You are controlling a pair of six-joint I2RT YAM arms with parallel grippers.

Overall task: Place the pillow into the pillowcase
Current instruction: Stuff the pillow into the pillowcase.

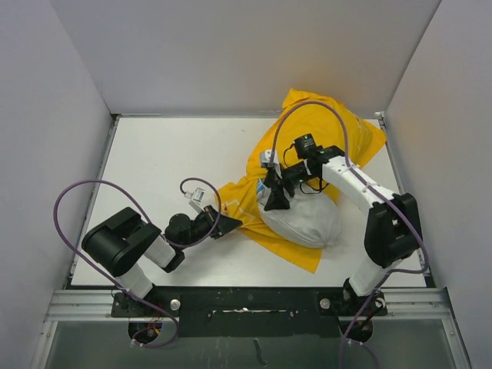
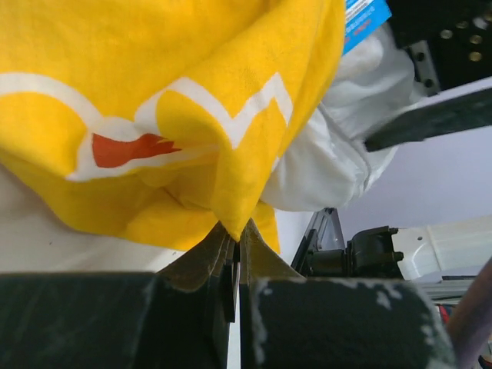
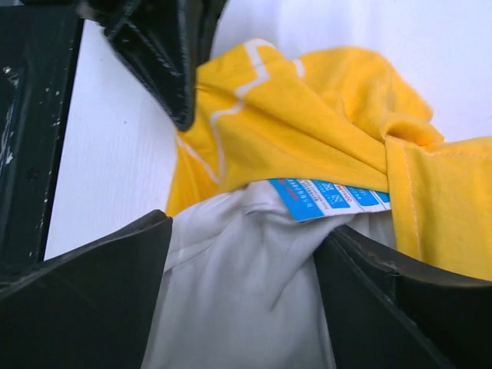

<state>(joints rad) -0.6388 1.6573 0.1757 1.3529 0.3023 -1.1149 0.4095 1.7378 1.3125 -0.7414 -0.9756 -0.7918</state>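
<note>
Presently the left gripper [image 2: 234, 244] pinches shut on an edge of the bright yellow printed fabric pillowcase [image 1: 327, 131], the right gripper [image 3: 244, 296] stands jaws apart astride the plump white fabric pillow [image 1: 307, 221] partly tucked inside; likely best: hold edge taut, regrip deeper.

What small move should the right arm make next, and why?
Probably shift the open right gripper back along the pillow and regrip: most of it lies outside the pillowcase, whose edge the left gripper pinches.

White table [image 1: 177, 154] — grey walls [image 1: 231, 54] around, metal rail [image 1: 77, 304] in front
</note>
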